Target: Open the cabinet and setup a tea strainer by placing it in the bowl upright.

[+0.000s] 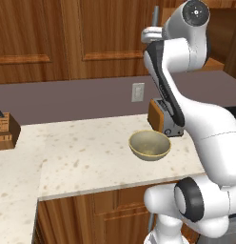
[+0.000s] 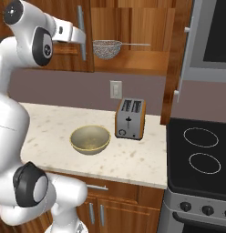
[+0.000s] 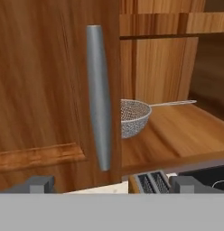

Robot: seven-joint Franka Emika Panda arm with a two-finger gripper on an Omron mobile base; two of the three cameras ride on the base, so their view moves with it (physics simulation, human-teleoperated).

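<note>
A: Is the cabinet (image 2: 133, 41) open?
B: One side is. The bowl (image 2: 90, 139) waits on the counter (image 2: 133, 159).
A: And the strainer (image 2: 107, 48)?
B: On the shelf inside. The claw (image 3: 111, 184) is spread wide, holding nothing.

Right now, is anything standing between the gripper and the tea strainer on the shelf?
Yes, partly. In the hand view the cabinet door covers the left edge of the tea strainer. To the right the shelf is open. The gripper is open.
</note>
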